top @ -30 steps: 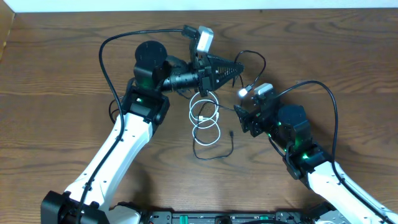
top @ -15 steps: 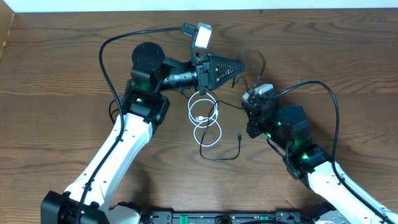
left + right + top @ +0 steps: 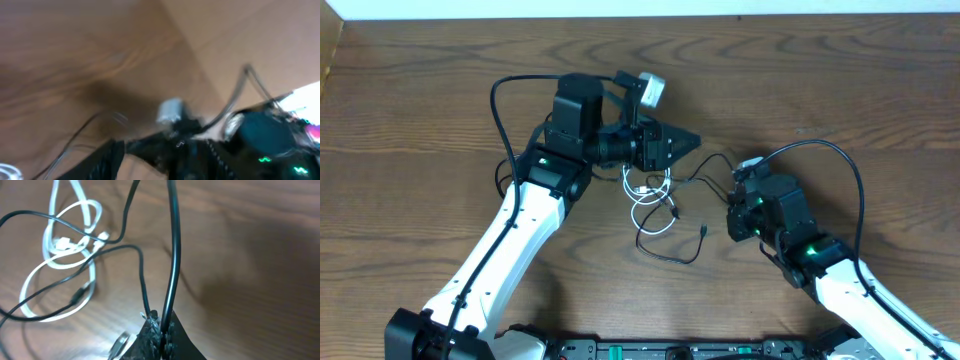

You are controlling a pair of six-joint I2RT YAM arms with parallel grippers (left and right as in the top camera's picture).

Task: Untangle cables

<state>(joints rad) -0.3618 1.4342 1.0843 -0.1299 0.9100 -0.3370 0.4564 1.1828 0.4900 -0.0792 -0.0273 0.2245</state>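
Pinching black cable point(image 3: 142, 275) across white cable point(image 3: 62, 245), right end effector point(image 3: 160, 325); left end effector point(image 3: 685, 141) unclear

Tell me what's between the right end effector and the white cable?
Black cable over bare table, running from the right end effector to the white cable. Right wrist view shows it.
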